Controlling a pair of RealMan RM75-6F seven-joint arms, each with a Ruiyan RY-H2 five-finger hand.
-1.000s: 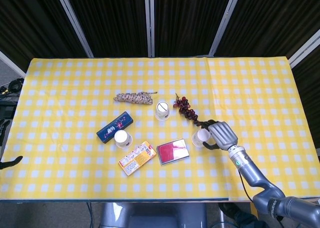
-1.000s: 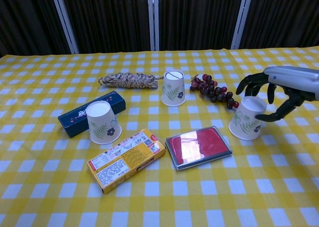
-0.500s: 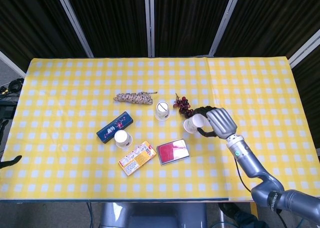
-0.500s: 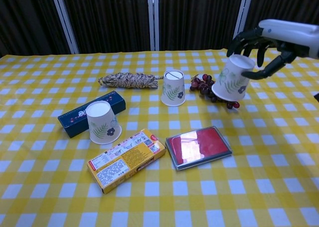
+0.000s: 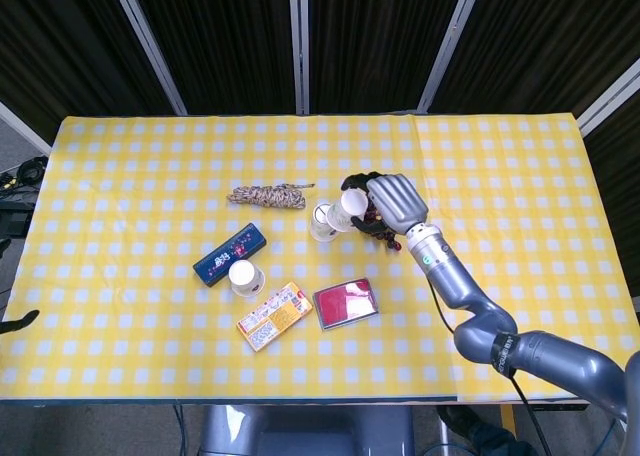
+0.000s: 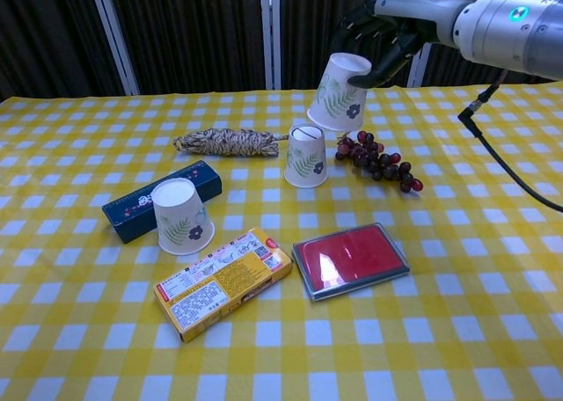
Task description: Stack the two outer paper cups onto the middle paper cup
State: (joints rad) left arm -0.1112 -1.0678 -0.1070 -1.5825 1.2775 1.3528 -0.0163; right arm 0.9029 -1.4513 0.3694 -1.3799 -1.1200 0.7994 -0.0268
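Observation:
The middle paper cup [image 6: 305, 156] [image 5: 322, 221] stands upside down on the yellow checked cloth. My right hand [image 6: 385, 32] [image 5: 393, 204] grips a second paper cup [image 6: 339, 93] [image 5: 348, 209], tilted and held in the air just above and right of the middle cup, apart from it. A third paper cup [image 6: 179, 215] [image 5: 243, 277] stands upside down at the left, beside the dark blue box. My left hand shows only at the far left edge of the head view.
A bunch of dark grapes [image 6: 376, 160] lies right of the middle cup. A twisted rope bundle [image 6: 225, 141] lies left of that cup. A dark blue box [image 6: 158, 199], an orange carton [image 6: 223, 280] and a red case [image 6: 350, 258] lie nearer the front.
My right hand has carried its cup up and to the left, from beside the grapes to just above the middle cup. The other two cups have stayed put.

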